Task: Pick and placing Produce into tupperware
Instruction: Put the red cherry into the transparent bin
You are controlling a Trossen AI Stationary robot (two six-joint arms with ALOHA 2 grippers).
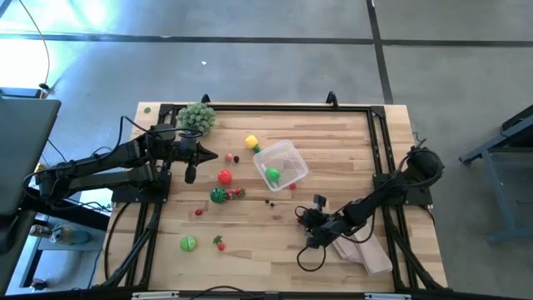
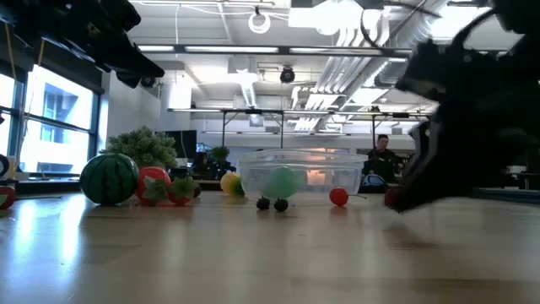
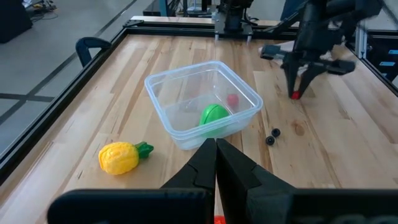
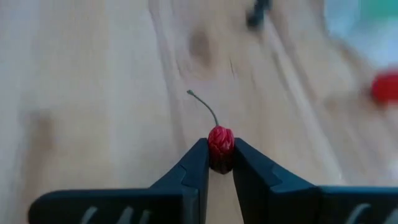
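Cherry [image 4: 220, 142], small and red with a thin stem pointing away from the wrist, sits pinched between the right gripper [image 4: 220, 163] fingertips, low over the table [image 1: 250, 250]. From there the tupperware [image 1: 281, 163] lies ahead and toward the table's middle, already holding a green fruit [image 3: 214, 116]. Farther off, the left gripper [image 3: 216, 155] hangs pressed shut and empty near the yellow fruit [image 3: 119, 157]. Whether the cherry has left the wood is hard to tell.

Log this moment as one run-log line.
phase: pick | right gripper: shut on small red cherry, at table level | left gripper: shut, waiting short of tupperware | tupperware holds green piece
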